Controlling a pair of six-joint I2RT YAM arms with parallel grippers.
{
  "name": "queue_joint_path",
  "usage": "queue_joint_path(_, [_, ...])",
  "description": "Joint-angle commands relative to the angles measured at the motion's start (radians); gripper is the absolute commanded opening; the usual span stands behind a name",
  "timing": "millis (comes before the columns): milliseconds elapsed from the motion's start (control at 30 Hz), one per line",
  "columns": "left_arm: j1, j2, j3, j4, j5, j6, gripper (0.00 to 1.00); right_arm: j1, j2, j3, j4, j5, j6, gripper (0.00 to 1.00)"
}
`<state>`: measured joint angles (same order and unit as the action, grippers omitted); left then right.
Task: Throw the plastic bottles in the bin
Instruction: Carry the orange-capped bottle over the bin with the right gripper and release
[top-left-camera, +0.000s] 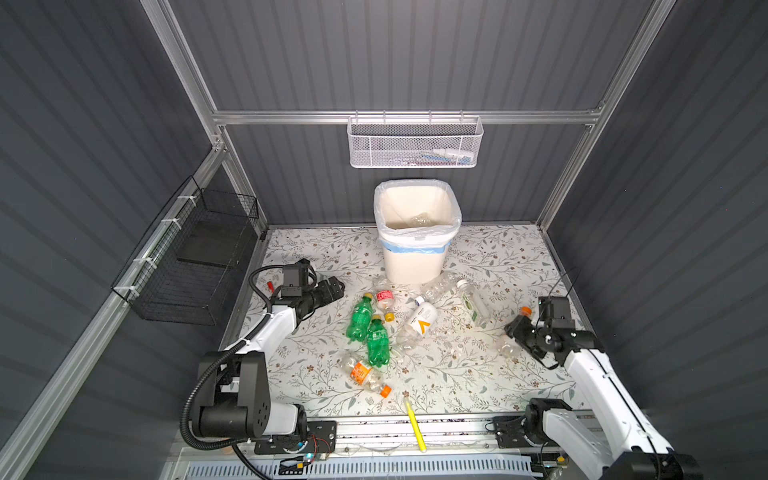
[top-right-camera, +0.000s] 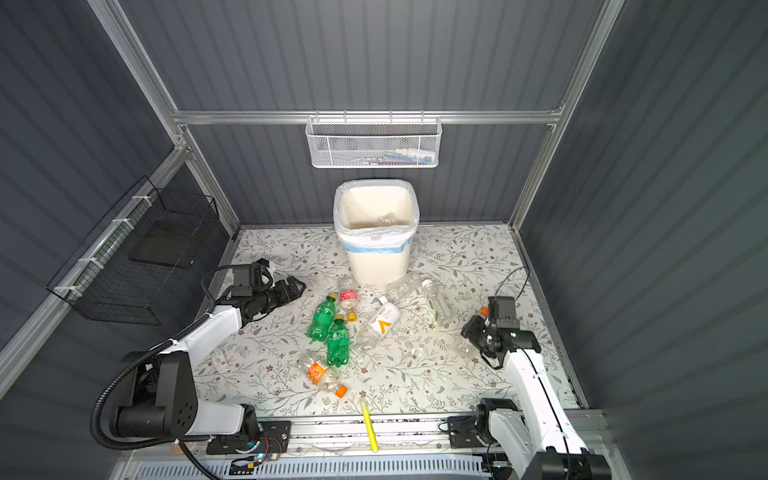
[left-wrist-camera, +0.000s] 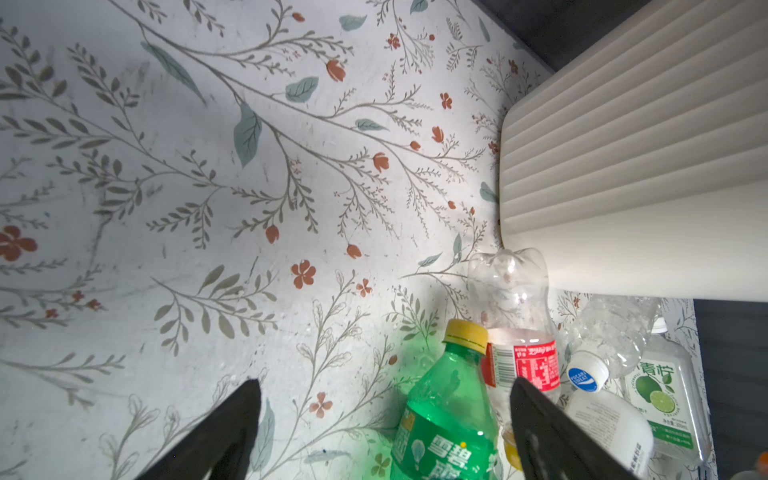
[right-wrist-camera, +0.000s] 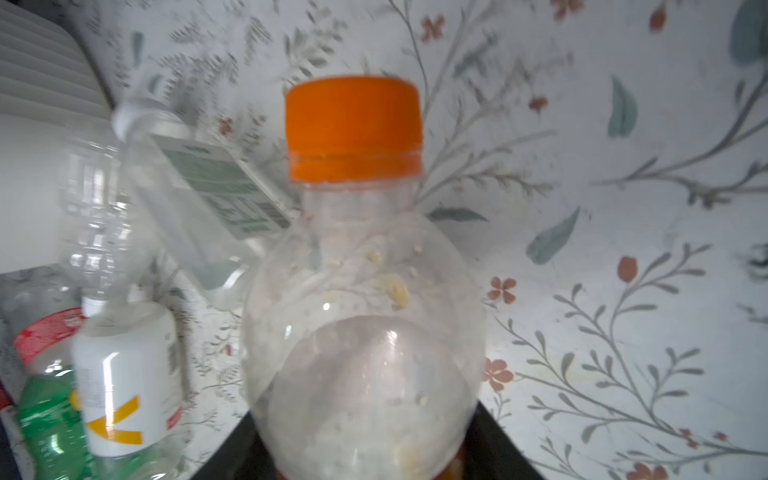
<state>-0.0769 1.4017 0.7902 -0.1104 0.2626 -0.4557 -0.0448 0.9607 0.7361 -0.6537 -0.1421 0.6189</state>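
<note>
Right wrist view: a clear orange-capped bottle (right-wrist-camera: 365, 316) fills the frame, clenched in the right gripper (top-left-camera: 520, 332) at the right of both top views. The left gripper (top-left-camera: 334, 288), fingers spread and empty, hovers left of centre. The other bottles (top-left-camera: 377, 340) lie on the table (top-left-camera: 478, 374) before the bin (top-left-camera: 411, 262), upper centre.

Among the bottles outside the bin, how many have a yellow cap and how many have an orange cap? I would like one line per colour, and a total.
Yellow cap: 3, the green bottles and the red-label bottle.
Orange cap: 2, the orange-label bottle and the clear bottle in the right gripper.
Total: 5
</note>
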Motion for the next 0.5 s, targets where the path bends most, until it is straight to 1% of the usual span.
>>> queue_joint_path(0, [-0.009, -0.044, -0.035, 0.002, 0.016, 0.013, 0.94, 0.044, 0.117, 0.322, 0.068, -0.022, -0.05, 0.55])
queue_joint_path(33, [-0.016, -0.055, -0.047, 0.002, 0.008, 0.015, 0.94, 0.08, 0.185, 0.436, 0.084, -0.022, -0.049, 0.56])
queue_joint_path(67, [-0.028, -0.068, -0.061, 0.003, -0.001, 0.015, 0.94, 0.129, 0.273, 0.608, 0.088, -0.038, -0.053, 0.57])
queue_joint_path(133, [-0.059, -0.087, -0.083, 0.002, -0.019, 0.012, 0.94, 0.21, 0.473, 0.978, 0.058, -0.111, -0.046, 0.6])
queue_joint_path(167, [-0.078, -0.091, -0.091, 0.001, -0.027, 0.011, 0.94, 0.243, 0.595, 1.233, 0.028, -0.16, -0.029, 0.63])
queue_joint_path(200, [-0.099, -0.09, -0.095, -0.007, -0.041, 0.011, 0.94, 0.265, 0.734, 1.476, -0.025, -0.227, -0.007, 0.71])
queue_joint_path(233, [-0.114, -0.087, -0.099, -0.012, -0.052, 0.009, 0.95, 0.276, 0.867, 1.722, -0.107, -0.257, 0.017, 0.83])
queue_joint_path(267, [-0.13, -0.086, -0.104, -0.013, -0.06, 0.004, 0.97, 0.279, 1.024, 1.993, -0.208, -0.304, 0.051, 0.98])
queue_joint_path(300, [-0.139, -0.088, -0.111, -0.012, -0.06, -0.005, 0.98, 0.277, 1.142, 2.199, -0.284, -0.334, 0.083, 0.99])
queue_joint_path(333, [-0.147, -0.096, -0.124, -0.002, -0.06, -0.018, 0.99, 0.271, 1.232, 2.341, -0.355, -0.336, 0.106, 0.99])
queue_joint_path(367, [-0.151, -0.108, -0.137, 0.008, -0.059, -0.032, 0.99, 0.266, 1.246, 2.336, -0.392, -0.33, 0.094, 0.99])
queue_joint_path(400, [-0.152, -0.117, -0.145, 0.012, -0.058, -0.041, 1.0, 0.263, 1.216, 2.261, -0.397, -0.316, 0.069, 0.99])
queue_joint_path(433, [-0.152, -0.125, -0.146, 0.01, -0.058, -0.042, 0.99, 0.262, 1.156, 2.143, -0.372, -0.294, 0.037, 0.99])
queue_joint_path(467, [-0.153, -0.13, -0.14, -0.004, -0.059, -0.034, 0.99, 0.262, 1.073, 1.989, -0.285, -0.285, 0.021, 0.99])
